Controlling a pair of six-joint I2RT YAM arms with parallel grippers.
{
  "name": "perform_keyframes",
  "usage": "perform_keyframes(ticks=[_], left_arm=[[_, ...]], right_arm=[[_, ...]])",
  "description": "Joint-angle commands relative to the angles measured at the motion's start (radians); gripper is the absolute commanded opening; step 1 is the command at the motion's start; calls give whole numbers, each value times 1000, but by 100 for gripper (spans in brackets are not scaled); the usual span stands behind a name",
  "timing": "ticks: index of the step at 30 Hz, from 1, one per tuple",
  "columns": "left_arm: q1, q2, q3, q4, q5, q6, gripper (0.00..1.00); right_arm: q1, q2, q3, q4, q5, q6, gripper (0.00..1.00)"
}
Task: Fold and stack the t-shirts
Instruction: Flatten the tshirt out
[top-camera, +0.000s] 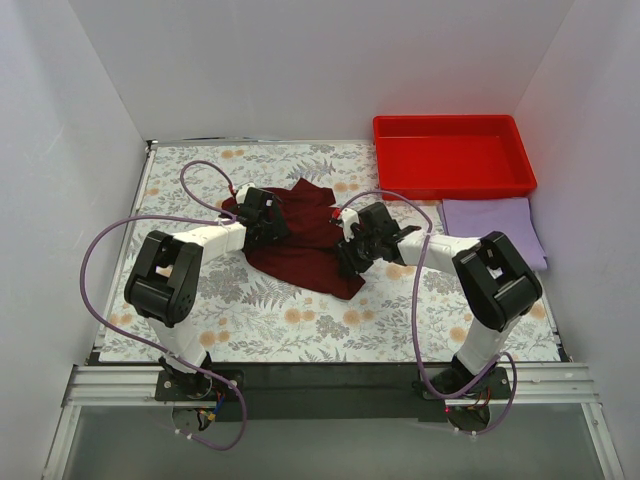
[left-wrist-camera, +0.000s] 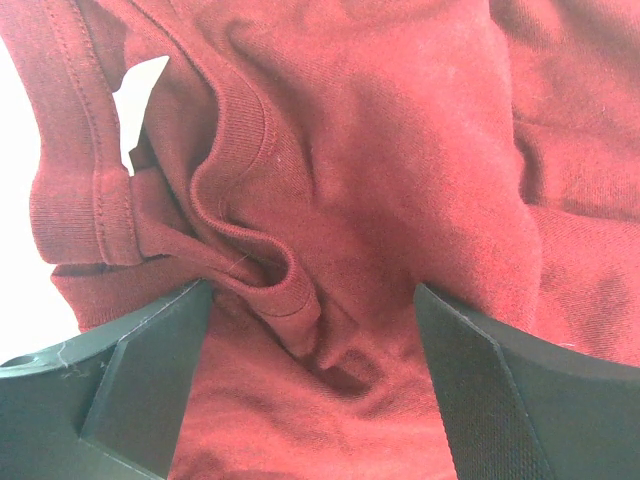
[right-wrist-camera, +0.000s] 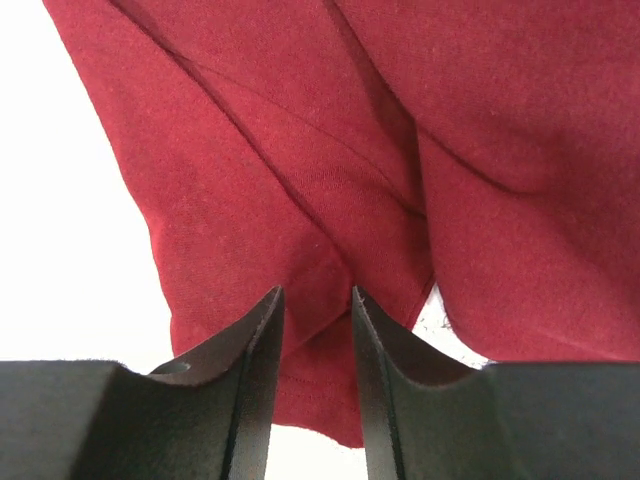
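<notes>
At the centre of the floral-covered table (top-camera: 300, 320) we find the maroon t-shirt (top-camera: 305, 250) lying crumpled and unfolded, spread between the two arms. We note the lavender t-shirt (top-camera: 495, 225) lying flat at the right side of the table, well apart from the maroon one and just in front of the red tray (top-camera: 450, 188), which stands at the far right corner. The left gripper (left-wrist-camera: 312, 290) is over the upper left part of the maroon t-shirt; in its wrist view we see its fingers (left-wrist-camera: 140, 380) spread wide, released, with a ridge of ribbed hem or collar bunched up in the space between them and not clamped. The right gripper (right-wrist-camera: 316, 292) is at the lower right part of the same garment, near its edge. Its fingers (right-wrist-camera: 250, 380) stand close together with a narrow gap, and maroon cloth shows in that gap at the tips; we cannot tell whether they are pinching the fabric or merely straddling it. Creases run diagonally across the cloth beyond those fingers, and the bright table surface shows past the shirt's edge on the left of that view.
</notes>
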Motion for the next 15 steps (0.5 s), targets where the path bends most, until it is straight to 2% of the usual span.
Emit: perform_keyframes(ticks=[1,7,10,12,15], left_arm=[[6,12,-34,-74,23,1,82],[6,15,-34,-77,25,2,82],[6,16,-31,-77,23,4,82],[6,23,-25,-79,20,4,82],[6,30,-19,-82,23,2,82]], right_arm=[[1,23,49,4,-33,-15,38],[-2,52,58,5,27,-6,36],[-2,46,58,5,7,-9,23],[-2,7,55,2,-31,-6,3],[7,-32,55,-7,-102,14,1]])
